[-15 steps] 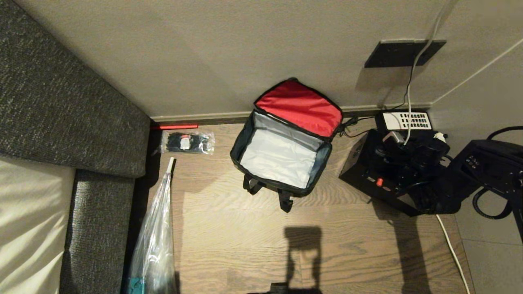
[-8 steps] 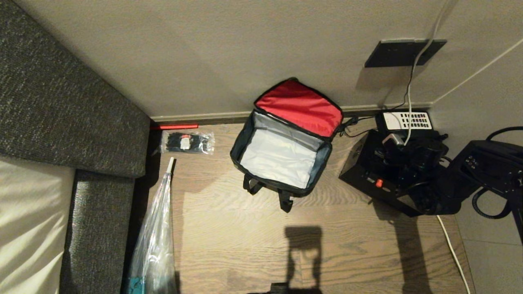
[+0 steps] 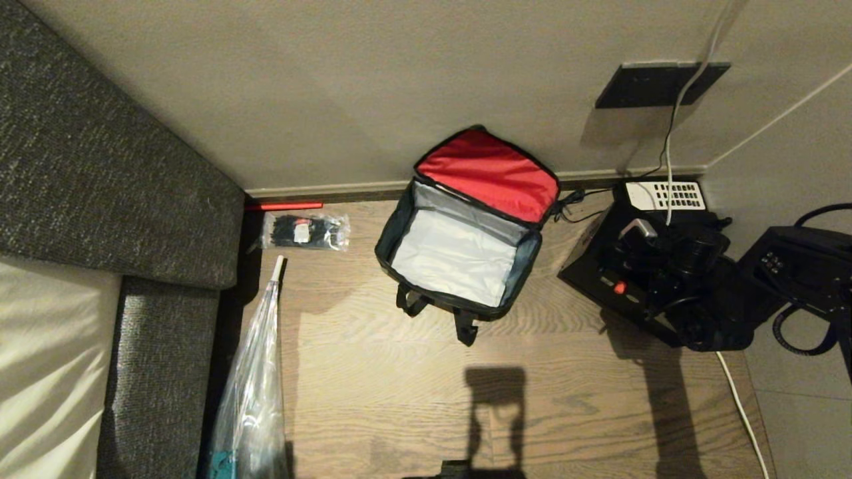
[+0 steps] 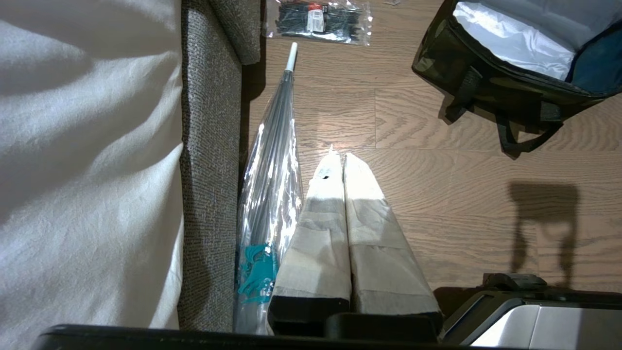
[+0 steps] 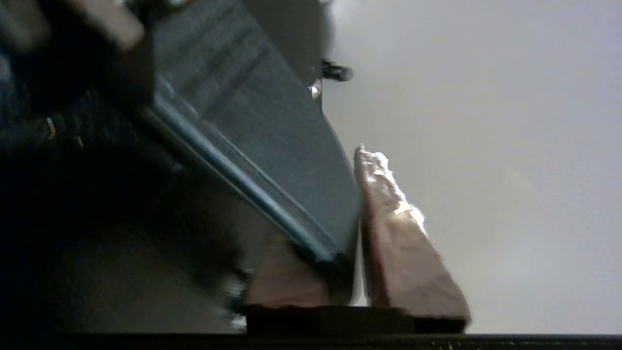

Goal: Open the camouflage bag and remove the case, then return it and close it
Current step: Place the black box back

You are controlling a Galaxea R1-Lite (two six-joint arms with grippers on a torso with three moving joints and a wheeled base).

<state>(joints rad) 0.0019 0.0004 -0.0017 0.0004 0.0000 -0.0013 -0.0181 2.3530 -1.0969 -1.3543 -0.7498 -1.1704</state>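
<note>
I saw the case (image 3: 602, 263) standing on the wood floor (image 3: 572, 399) just right of the camouflage bag (image 3: 459, 256), close to the wall (image 3: 333, 86), but only its near corner and the small red latch (image 3: 620, 287) read clearly; most of its top was covered by my right gripper (image 3: 655, 263) and the arm behind it, black on black. In the right wrist view the gripper's taped fingers (image 5: 398, 233) were pinched onto a dark edge of the case, one finger largely hidden behind it, and the picture was too smeared for me to say which part of the case that edge was. The bag sat open and empty, silver lining showing, its red-lined lid (image 3: 489, 173) leaning back on the wall; its camouflage side showed only in the left wrist view, where the bag was cut off at the frame edge. Behind the case, a black telephone (image 3: 665, 196) with a white keypad was partly masked by a white cable (image 3: 669, 166). My left gripper (image 4: 338, 158) hung over bare floor near a wrapped umbrella (image 4: 272, 160), fingers pressed together on nothing. A bag of black cable ties (image 3: 305, 231) lay by the sofa (image 3: 120, 166).
</note>
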